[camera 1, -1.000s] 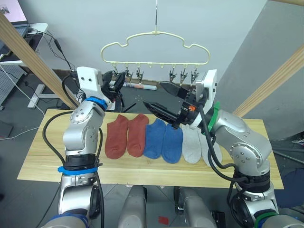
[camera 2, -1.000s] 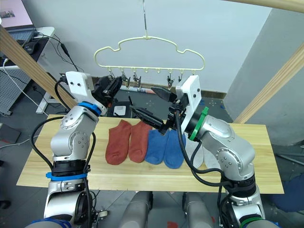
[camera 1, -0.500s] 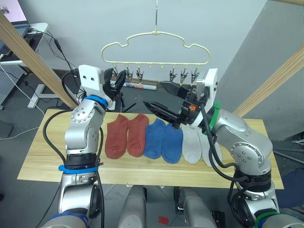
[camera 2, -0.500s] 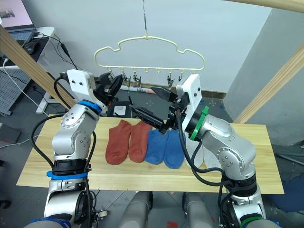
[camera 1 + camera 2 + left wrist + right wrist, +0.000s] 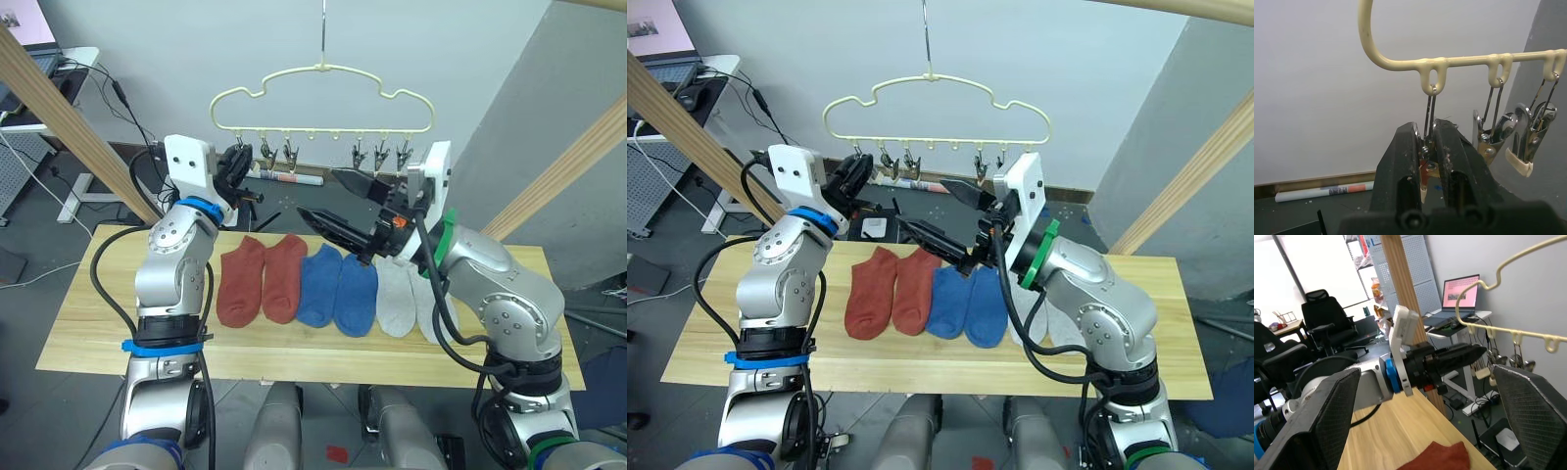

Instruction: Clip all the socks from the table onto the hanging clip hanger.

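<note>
The left gripper [image 5: 1426, 166] now pinches the outermost clip [image 5: 1424, 172] on the left end of the clip hanger [image 5: 323, 97]; a second ago it was only near it. The right gripper [image 5: 333, 201] stays spread wide above the blue socks [image 5: 336, 287]. All six socks lie in a row on the table [image 5: 88, 323], as before.
</note>
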Tool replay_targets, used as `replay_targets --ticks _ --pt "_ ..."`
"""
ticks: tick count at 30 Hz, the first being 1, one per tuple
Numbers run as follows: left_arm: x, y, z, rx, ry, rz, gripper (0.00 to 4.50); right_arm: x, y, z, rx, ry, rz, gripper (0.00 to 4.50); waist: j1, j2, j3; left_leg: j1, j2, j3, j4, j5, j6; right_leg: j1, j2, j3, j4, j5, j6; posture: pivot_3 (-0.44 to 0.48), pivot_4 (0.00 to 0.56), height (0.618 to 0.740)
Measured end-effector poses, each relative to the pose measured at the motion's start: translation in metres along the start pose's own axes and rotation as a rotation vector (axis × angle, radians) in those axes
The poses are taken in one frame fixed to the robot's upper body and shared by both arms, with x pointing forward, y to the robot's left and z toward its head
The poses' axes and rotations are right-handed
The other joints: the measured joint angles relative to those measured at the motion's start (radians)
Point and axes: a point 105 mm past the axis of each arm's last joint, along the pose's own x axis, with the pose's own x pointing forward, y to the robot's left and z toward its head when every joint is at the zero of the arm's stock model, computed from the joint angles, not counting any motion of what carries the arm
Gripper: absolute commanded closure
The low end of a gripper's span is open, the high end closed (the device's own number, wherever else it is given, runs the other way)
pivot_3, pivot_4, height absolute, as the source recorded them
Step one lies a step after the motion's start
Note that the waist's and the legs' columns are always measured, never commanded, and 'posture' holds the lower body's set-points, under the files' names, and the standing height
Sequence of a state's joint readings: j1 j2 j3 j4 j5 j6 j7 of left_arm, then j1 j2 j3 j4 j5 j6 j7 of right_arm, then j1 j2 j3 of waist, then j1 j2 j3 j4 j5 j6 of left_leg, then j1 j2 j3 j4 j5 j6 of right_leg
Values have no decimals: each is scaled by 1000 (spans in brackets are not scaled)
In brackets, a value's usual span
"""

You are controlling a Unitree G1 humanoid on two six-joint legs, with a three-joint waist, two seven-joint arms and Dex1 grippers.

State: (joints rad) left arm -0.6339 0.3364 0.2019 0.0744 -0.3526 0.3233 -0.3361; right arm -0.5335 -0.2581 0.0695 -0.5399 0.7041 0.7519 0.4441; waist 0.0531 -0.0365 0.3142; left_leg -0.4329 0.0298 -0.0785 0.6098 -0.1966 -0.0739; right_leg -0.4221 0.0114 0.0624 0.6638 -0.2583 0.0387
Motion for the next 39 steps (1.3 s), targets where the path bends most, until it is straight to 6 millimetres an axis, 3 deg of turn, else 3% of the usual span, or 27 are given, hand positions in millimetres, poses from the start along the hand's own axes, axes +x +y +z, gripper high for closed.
replay_targets --ticks 4,12,17,22,26,36,39 --pt "-3 4 6 28 18 -10 4333 -40 -22 -51 3 165 -206 0 8 0 0 -1 -1 -1 0 0 0 0 -1 -1 -1 0 -1 218 308 740" --pt "-13 9 5 10 63 -33 4333 -134 -93 -142 -114 538 -747 0 2 0 0 0 0 0 0 4 -5 0 0 0 0 -2 2 205 290 740" --pt "-13 8 5 -4 66 -40 4333 -157 -113 -179 -47 636 -919 0 0 0 -1 0 0 0 1 5 -5 0 0 0 1 -2 2 212 272 740" --pt "-15 4 8 -7 60 -53 4333 -166 -130 -192 41 626 -1077 0 1 0 -1 0 0 0 0 5 -6 0 0 0 1 1 -3 220 264 740" --pt "-15 3 7 -11 65 -56 4333 -166 -133 -196 85 599 -1117 911 2 -1 -3 0 0 -1 0 6 -8 0 0 0 1 1 -3 226 262 740" --pt "-18 6 5 -11 77 -49 4333 -187 -123 -201 150 591 -1159 4464 3 -2 -10 1 0 -1 1 6 -5 2 0 -1 2 0 0 230 269 740" --pt "-19 5 5 -64 81 -50 4333 -189 -117 -200 129 610 -1112 4464 3 -2 -10 1 0 -1 1 6 -5 2 0 -1 2 0 0 230 269 740"
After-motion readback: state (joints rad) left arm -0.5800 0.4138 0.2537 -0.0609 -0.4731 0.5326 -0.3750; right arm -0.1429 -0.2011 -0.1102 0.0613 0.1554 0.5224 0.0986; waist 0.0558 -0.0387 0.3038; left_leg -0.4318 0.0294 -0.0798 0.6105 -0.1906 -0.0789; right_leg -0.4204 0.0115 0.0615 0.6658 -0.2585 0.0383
